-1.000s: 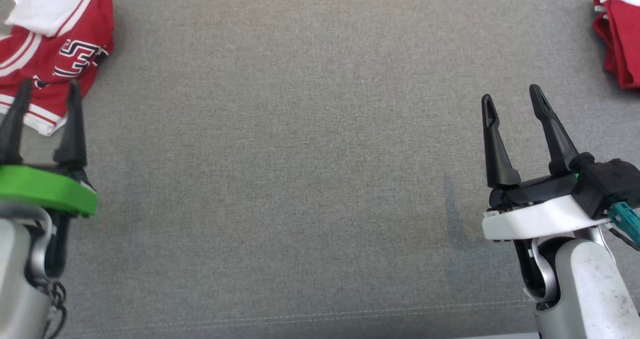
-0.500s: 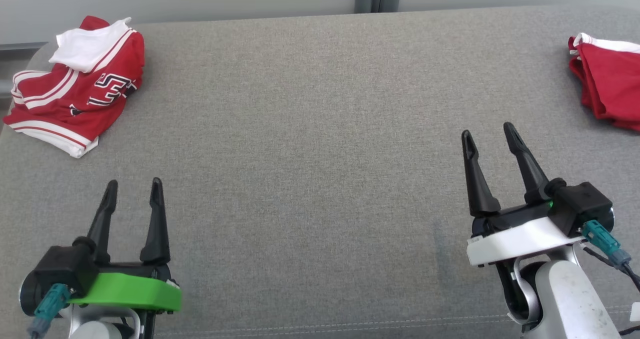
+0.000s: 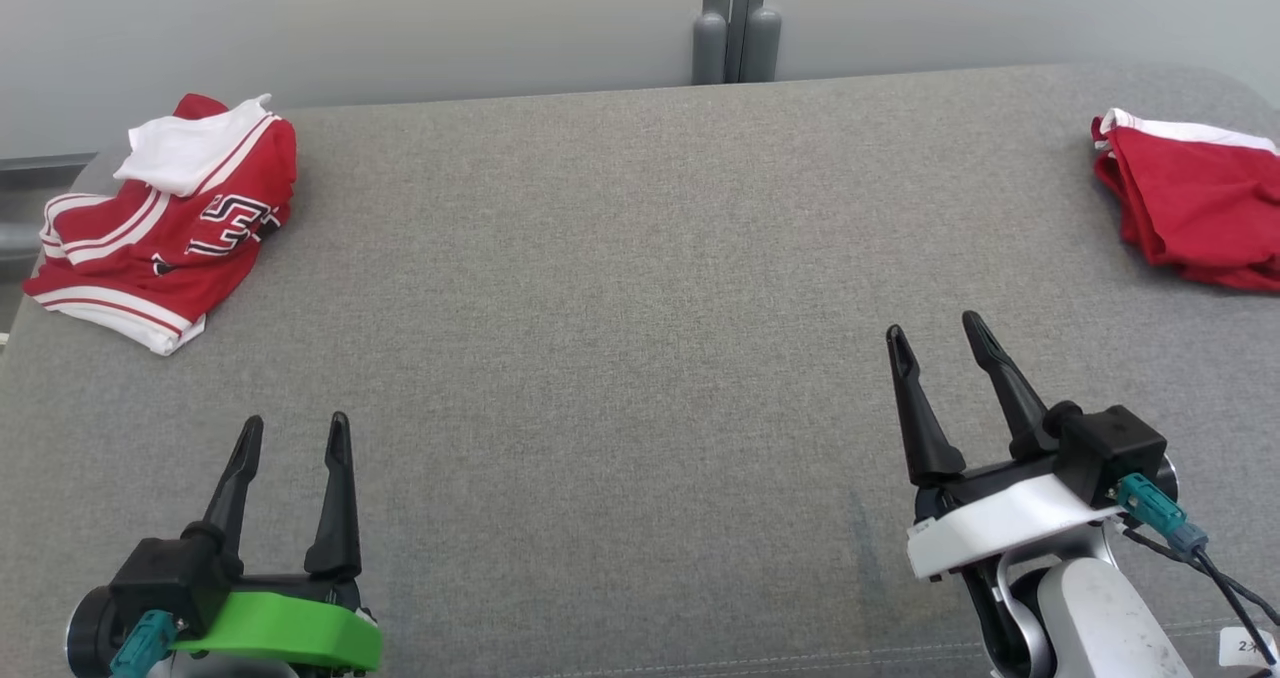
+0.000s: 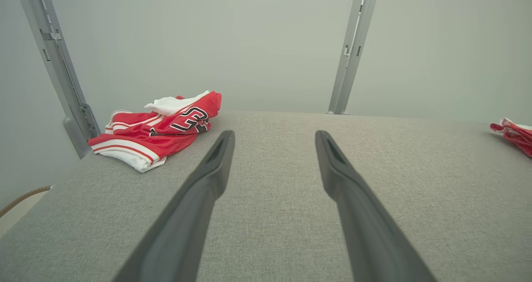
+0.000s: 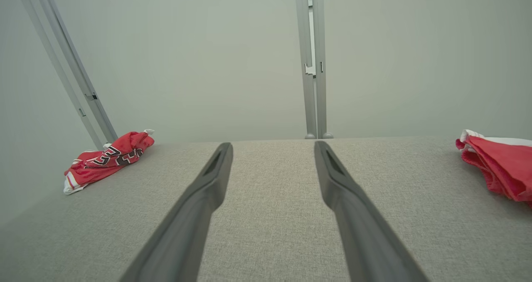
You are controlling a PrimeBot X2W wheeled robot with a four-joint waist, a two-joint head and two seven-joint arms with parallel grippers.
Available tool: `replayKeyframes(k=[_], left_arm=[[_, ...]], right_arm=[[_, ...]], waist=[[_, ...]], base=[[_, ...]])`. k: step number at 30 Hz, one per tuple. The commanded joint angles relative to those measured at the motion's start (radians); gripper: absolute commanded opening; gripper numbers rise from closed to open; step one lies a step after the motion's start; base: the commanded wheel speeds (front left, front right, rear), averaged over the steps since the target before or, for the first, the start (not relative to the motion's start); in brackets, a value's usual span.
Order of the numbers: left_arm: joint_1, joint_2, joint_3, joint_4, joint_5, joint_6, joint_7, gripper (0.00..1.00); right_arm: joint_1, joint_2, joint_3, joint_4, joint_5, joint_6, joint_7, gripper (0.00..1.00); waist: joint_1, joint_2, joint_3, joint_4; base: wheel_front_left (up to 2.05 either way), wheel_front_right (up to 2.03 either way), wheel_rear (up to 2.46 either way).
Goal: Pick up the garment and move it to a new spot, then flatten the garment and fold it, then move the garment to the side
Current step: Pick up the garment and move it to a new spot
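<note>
Two red garments lie on the grey worktop (image 3: 620,308), and neither one is being held. One is a crumpled jersey (image 3: 165,223), red and white with dark letters, bunched up at the far left corner. The other is a folded red garment (image 3: 1190,208) with a white trim, lying neat by the right edge near the far right corner. I think the folded one is already done and put to the side. The crumpled one looks like it has not been started yet, but I cannot be sure which one the job means. If it is the crumpled one, then all the steps are left: picking it up, moving it, flattening, folding, and moving it aside. The left end effector (image 3: 297,423) sits close to the near edge by the near left corner. The right end effector (image 3: 933,326) sits close to the near edge on the right side and leans a little to the left. Both are spread wide and hold nothing, with their fingers pointing at the far edge, well apart from both garments.
</note>
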Motion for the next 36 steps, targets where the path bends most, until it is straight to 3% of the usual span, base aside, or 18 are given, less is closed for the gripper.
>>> replayKeyframes(k=[1,11,19,36], left_arm=[[0.018,-0.001,0.0,0.007,0.009,-0.007,-0.004,1.0],[0.029,-0.001,-0.017,0.023,0.01,-0.015,-0.001,1.0],[0.041,0.015,-0.007,0.019,-0.002,-0.007,0.007,1.0],[0.102,0.062,0.038,-0.028,-0.017,0.035,0.023,1.0]], right_arm=[[0.014,-0.003,0.005,0.012,0.011,0.0,-0.006,1.0],[0.022,-0.003,0.011,0.039,0.019,0.0,-0.012,1.0],[0.041,-0.003,0.009,0.037,0.024,0.0,-0.009,1.0],[0.056,-0.003,-0.018,0.029,0.026,0.0,-0.015,1.0]], waist=[[0.0001,-0.0001,-0.018,-0.005],[0.0001,-0.0001,-0.05,0.003],[0.0001,-0.0001,-0.076,0.055],[0.0001,-0.0001,-0.104,0.329]], base=[[0.0,0.0,0.0],[0.0,0.0,0.0],[0.0,0.0,0.0],[0.0,0.0,0.0]])
